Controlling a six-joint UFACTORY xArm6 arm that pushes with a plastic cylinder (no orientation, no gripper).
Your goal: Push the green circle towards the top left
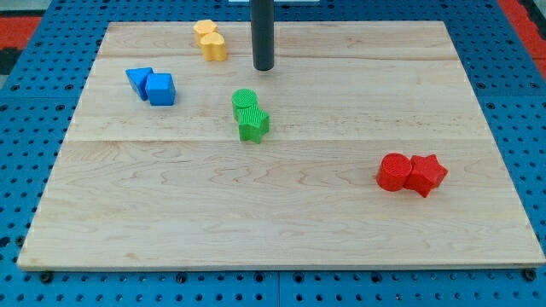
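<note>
Wooden board (281, 230) resting on blue pegboard (26, 102). Near the top edge, left of centre: two yellow blocks (210, 40) touching, shapes unclear. Toward the top-left corner: blue triangle (139, 81) touching blue cube (160, 89). Near the right edge, below mid-height: red cylinder (393, 171) touching red star (426, 175).

Green circle (244, 100) located just left of centre in the upper half, touching green star (253, 124) on its lower side. Path toward the top-left corner flanked by the blue pair on one side and the yellow pair on the other.

Dark rod descending from the top edge; my tip (264, 67) set just above and right of the green circle, apart from it, near the yellow blocks. No jaws; nothing held, nothing touched.

No legible writing or markings found.
</note>
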